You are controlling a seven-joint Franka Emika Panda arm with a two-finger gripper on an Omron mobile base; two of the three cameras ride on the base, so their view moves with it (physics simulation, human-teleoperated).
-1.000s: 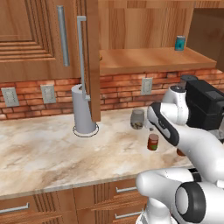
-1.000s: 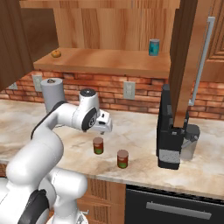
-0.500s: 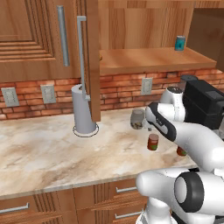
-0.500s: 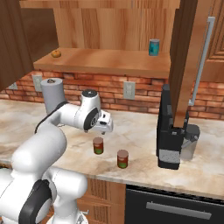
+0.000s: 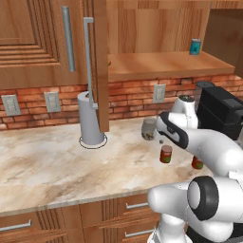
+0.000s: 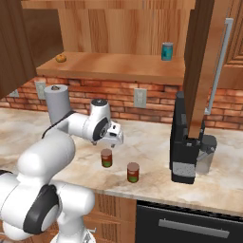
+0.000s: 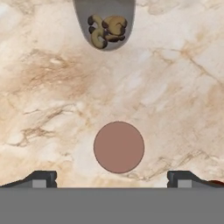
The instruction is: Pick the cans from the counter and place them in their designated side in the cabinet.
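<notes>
Right base view counts two red cans [image 6: 107,157] [image 6: 133,172] on the counter [image 6: 156,142], both left of the black machine [image 6: 186,142]. One teal can [image 6: 166,51] sits on the cabinet shelf [image 6: 114,66]. Tool [image 7: 111,178] apart, empty, above one can; arm partly hides the jar [image 5: 149,129].

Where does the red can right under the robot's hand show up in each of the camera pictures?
Left base view: the can stands right of centre on the counter, below the glass jar.
Right base view: left of centre, under the white hand, with the second red can to its right.
Hand view: brown round top at lower centre.
Shared landmark in the left base and hand views: the glass jar.
</notes>
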